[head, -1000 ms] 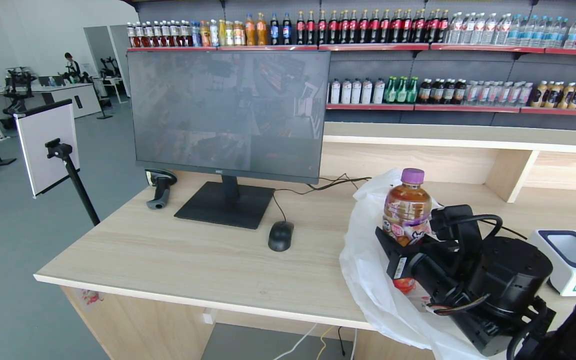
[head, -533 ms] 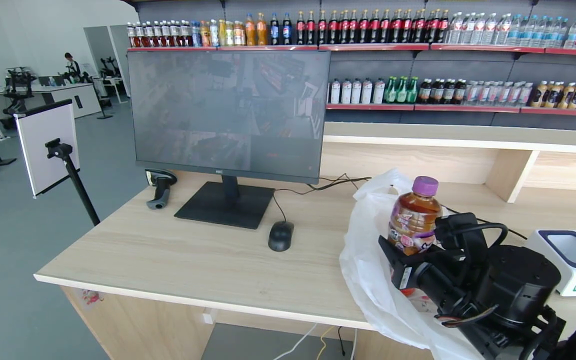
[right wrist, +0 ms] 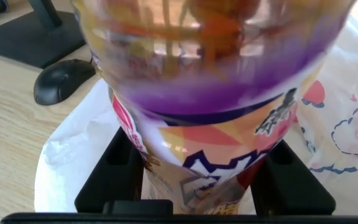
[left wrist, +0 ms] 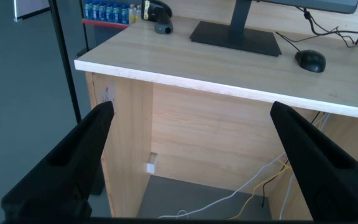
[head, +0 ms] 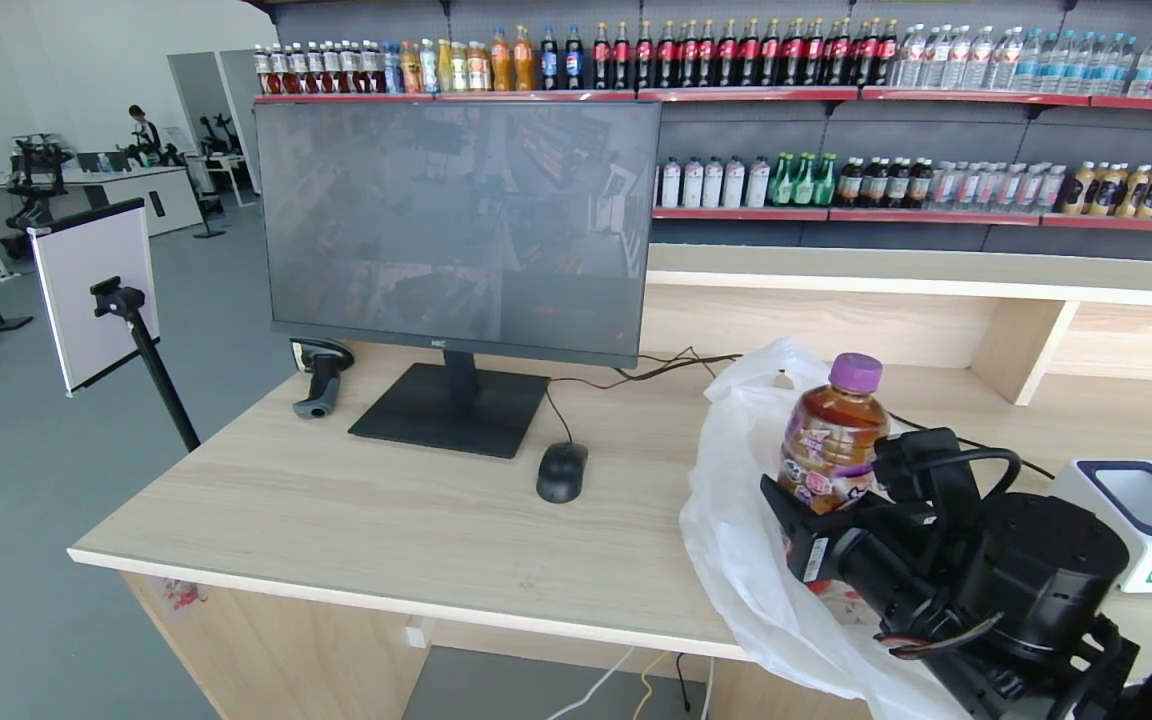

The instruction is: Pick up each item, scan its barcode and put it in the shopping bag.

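Note:
A tea bottle point(head: 833, 432) with a purple cap and a colourful label stands upright in my right gripper point(head: 841, 505), which is shut on its lower half above the white shopping bag point(head: 741, 540). Up close, the bottle point(right wrist: 216, 106) sits between the black fingers point(right wrist: 114, 165), with the bag point(right wrist: 347, 118) spread beneath. A white barcode scanner point(head: 1131, 520) with a dark window sits on the counter to the right of the bottle. My left gripper point(left wrist: 191, 162) is open in front of the counter's edge point(left wrist: 229, 87), holding nothing.
On the wooden counter point(head: 386, 510) stand a large monitor point(head: 456, 225), a black mouse point(head: 562, 471) and a handheld scanner point(head: 319, 380) at the back left. Cables point(head: 656, 368) run behind the bag. Shelves of drinks point(head: 836, 60) line the back wall.
My right gripper has carried the bottle to the right and slightly down, toward the white scanner. The bag and the counter items have stayed put.

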{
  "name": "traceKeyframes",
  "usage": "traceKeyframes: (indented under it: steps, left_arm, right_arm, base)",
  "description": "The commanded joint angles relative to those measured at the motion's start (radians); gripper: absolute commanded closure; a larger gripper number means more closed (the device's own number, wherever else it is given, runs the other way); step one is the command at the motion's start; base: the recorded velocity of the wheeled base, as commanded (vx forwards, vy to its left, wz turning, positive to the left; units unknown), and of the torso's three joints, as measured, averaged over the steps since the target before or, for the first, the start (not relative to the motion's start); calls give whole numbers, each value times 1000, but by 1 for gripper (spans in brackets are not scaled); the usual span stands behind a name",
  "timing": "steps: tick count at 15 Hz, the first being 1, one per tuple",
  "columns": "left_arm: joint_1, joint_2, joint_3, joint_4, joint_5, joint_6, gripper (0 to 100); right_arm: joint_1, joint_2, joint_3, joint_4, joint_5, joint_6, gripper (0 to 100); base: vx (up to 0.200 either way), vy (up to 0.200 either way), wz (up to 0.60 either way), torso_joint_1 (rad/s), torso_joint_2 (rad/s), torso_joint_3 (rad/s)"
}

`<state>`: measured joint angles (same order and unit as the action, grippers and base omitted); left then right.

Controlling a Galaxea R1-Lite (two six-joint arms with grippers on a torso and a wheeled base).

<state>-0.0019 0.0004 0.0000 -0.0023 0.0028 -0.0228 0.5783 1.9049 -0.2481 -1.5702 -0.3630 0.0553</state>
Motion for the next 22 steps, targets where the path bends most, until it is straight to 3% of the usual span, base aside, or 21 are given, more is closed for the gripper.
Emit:
traceKeyframes:
  steps: [1,6,7,13,22]
  left_arm:
    - [2,0,0,1,0,0,0]
    - [0,0,0,1,-1,0,0]
    - [0,0,0,-1,0,0,0]
    - [0,0,0,1,0,0,0]
    - [0,0,0,1,0,0,0]
  right_arm:
    - [0,-3,4,-1,1,0,100]
    - [0,-1,-3,-1,1,6,100]
    - [0,-3,3,-1,1,6,0]
    - [0,-27,32,-1,-5,17,0]
    - [0,-242,99,-1,-37,14,0]
  base:
    - [0,0,0,0,0,0]
    - [0,0,0,0,0,0]
    - [0,0,0,0,0,0]
    - [0,0,0,0,0,0]
    - [0,0,0,0,0,0]
